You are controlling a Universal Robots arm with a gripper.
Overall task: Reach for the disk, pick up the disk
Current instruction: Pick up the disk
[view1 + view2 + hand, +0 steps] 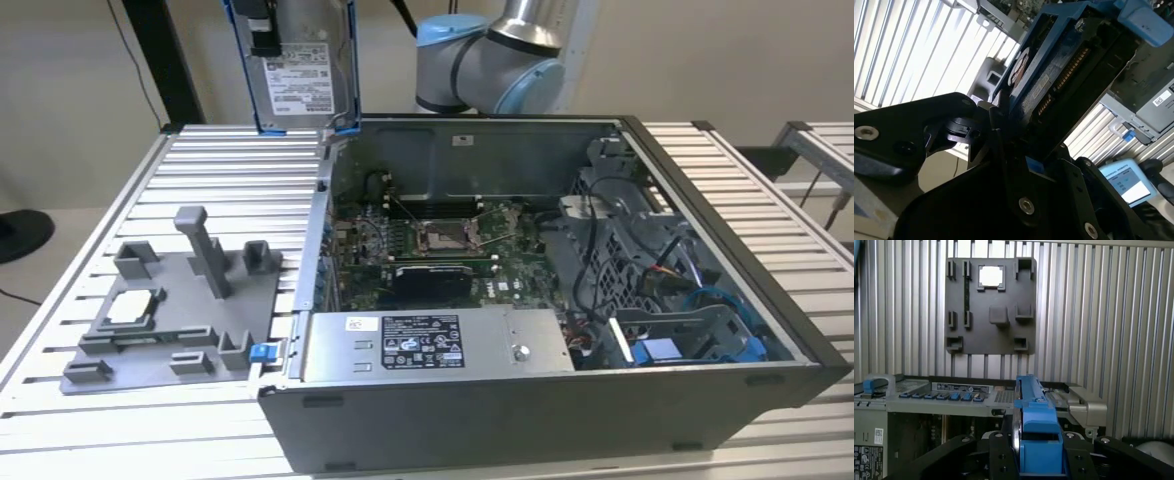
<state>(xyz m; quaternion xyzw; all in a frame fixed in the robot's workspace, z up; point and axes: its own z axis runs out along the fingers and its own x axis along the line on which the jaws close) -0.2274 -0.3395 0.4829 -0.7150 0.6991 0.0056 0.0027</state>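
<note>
Fingers (996, 455) of the gripper (1038, 442) squeeze the disk (1035, 405) from both sides. In both wrist views the disk stands on its edge between them, with its blue rail showing.

In the exterior view, start from that view's left. A grey tray (200, 345) lies on the ribbed metal table (80, 420). A small white-topped chip (131, 306) sits in the tray. Next comes the disk (300, 75). It hangs upright, high in the air, near the back corner of the open computer case (534, 420). Its white label faces the camera. The grey robot arm (487, 60) is behind the case.
</note>
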